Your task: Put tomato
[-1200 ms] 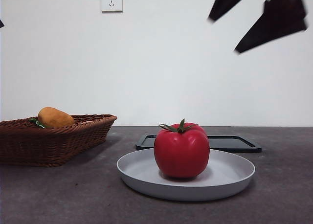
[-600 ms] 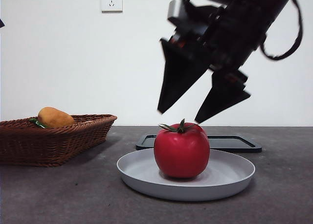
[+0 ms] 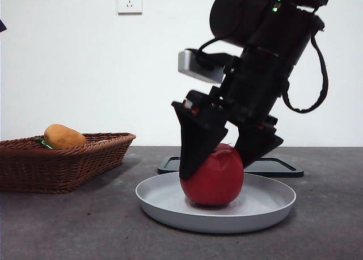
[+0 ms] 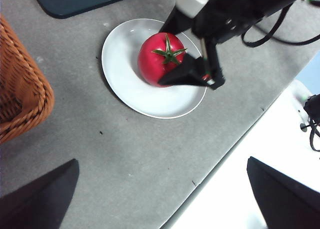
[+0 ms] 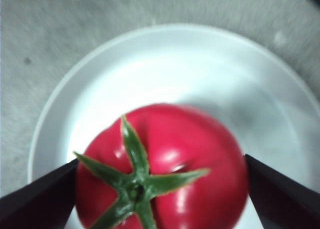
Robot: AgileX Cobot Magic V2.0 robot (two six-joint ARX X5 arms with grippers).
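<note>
The tomato (image 3: 218, 177) sits upright on the grey plate (image 3: 266, 206). The right gripper (image 3: 218, 152) straddles it, jaws spread at either flank, probably not yet pinching, placed for a sideways grasp. Beyond the plate lie a dark tray (image 3: 272, 166) and a wicker basket (image 3: 62, 160). The left gripper (image 4: 162, 199) waits apart, jaws wide and empty.

arm (image 3: 266, 50): chunky black casing, tiny green LED
camera (image 3: 198, 66): silver-grey box
cable (image 3: 317, 78): black loop
jaws: black wedges

no readable text, labels, brands or numbers showing anywhere; wall socket (image 3: 129, 0) is carrying tiny marks, too small to read.
</note>
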